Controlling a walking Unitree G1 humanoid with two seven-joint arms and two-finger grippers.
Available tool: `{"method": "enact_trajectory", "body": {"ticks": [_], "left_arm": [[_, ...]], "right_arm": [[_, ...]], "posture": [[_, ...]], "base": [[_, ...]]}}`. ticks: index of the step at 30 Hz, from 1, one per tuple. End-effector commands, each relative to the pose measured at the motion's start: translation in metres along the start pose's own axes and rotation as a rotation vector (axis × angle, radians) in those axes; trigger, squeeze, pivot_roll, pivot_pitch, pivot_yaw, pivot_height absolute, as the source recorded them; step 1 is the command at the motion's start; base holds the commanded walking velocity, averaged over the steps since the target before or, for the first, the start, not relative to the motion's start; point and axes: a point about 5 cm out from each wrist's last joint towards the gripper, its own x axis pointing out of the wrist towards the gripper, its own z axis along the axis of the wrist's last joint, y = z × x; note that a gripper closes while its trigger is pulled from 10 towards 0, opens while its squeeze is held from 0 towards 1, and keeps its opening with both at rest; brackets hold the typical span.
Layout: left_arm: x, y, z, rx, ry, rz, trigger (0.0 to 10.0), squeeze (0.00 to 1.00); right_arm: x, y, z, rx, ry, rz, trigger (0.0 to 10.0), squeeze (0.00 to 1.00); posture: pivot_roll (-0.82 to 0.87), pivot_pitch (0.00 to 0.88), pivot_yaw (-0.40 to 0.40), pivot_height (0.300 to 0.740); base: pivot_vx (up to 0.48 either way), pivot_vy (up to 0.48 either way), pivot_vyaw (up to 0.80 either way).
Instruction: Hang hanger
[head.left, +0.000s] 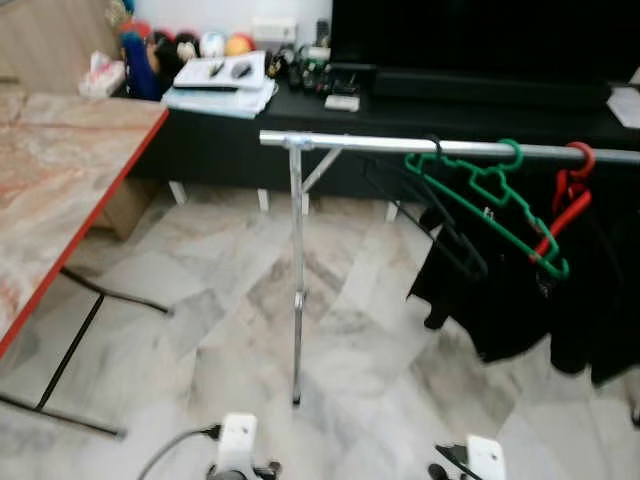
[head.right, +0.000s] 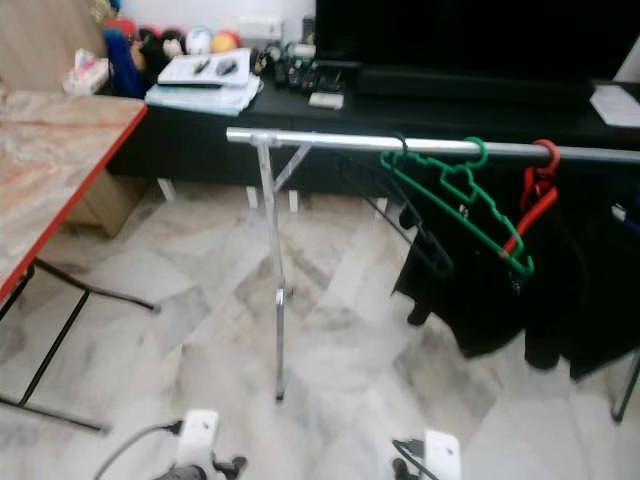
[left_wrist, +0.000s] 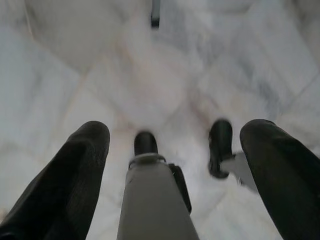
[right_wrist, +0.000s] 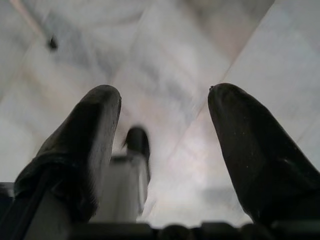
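Left gripper (left_wrist: 170, 150): two black fingers spread wide, nothing between them, pointing down at the marble floor (head.left: 380, 350). The robot's own leg and dark feet show between the fingers; the view is blurred.

Right gripper (right_wrist: 162, 130): fingers likewise parted wide, empty, touching nothing, hanging over the floor. A pale leg and dark foot show blurred between them.

Arms: only their white wrist ends show at the bottom edge of the head views, cut off by the frame.

Clothes rail (head.left: 400, 145): a silver bar running from the centre to the right edge of the frame, carried on an upright silver post (head.left: 296, 280) with a diagonal brace. Its far end is cut off at the right.

Green hanger (head.left: 490, 200): hooked over the rail, right of centre, tilted, bare of clothing.

Black hanger (head.left: 430, 215): hooked on the rail just left of the green one; its outline is thin and hard to follow against the dark cabinet.

Red hanger (head.left: 568, 205): hooked on the rail near the right edge, partly lost in dark clothing.

Black clothes (head.left: 500, 300): hanging below the rail at the right; separate garments cannot be told apart.

Folding table (head.left: 60, 180): marbled top with red edge, left side, cut off by the frame.

Black TV cabinet (head.left: 220, 140): along the top, carrying papers and small objects too blurred to name.
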Motion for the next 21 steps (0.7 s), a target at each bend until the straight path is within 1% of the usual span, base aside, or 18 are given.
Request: {"method": "enact_trajectory", "body": {"ticks": [1,5,14,18,21], "left_arm": [[-0.0011,0.0103,-0.0092,0.009,0.030,0.028,10.0,0.00],[-0.0011,0.0101,-0.0093,0.014,0.032,0.029,10.0,0.00],[-0.0010,0.0111,-0.0071,0.015,0.014,0.040,10.0,0.00],[-0.0012,0.0086,-0.0095,0.039,0.020,0.024,10.0,0.00],[-0.0014,0.0077,-0.0118,0.045,0.026,0.023,10.0,0.00]], "right_arm": [[-0.0008,0.0068,-0.0091,0.008,0.026,0.015,10.0,0.00],[-0.0006,0.0071,-0.0082,0.006,0.024,0.017,10.0,0.00],[-0.0002,0.0081,-0.0071,-0.001,0.024,0.026,10.0,0.00],[-0.0004,0.0078,-0.0078,-0.001,0.026,0.028,10.0,0.00],[-0.0005,0.0076,-0.0080,-0.002,0.026,0.030,10.0,0.00]], "posture": [[0.07,0.171,-0.055,0.740],[0.07,0.159,-0.056,0.740],[0.05,0.152,-0.057,0.740],[0.04,0.145,-0.058,0.740],[0.04,0.143,-0.058,0.740]], "base": [[0.382,0.000,0.00],[0.382,0.000,0.00],[0.000,0.000,0.00],[0.000,0.000,0.00],[0.000,-0.410,0.00]]}}
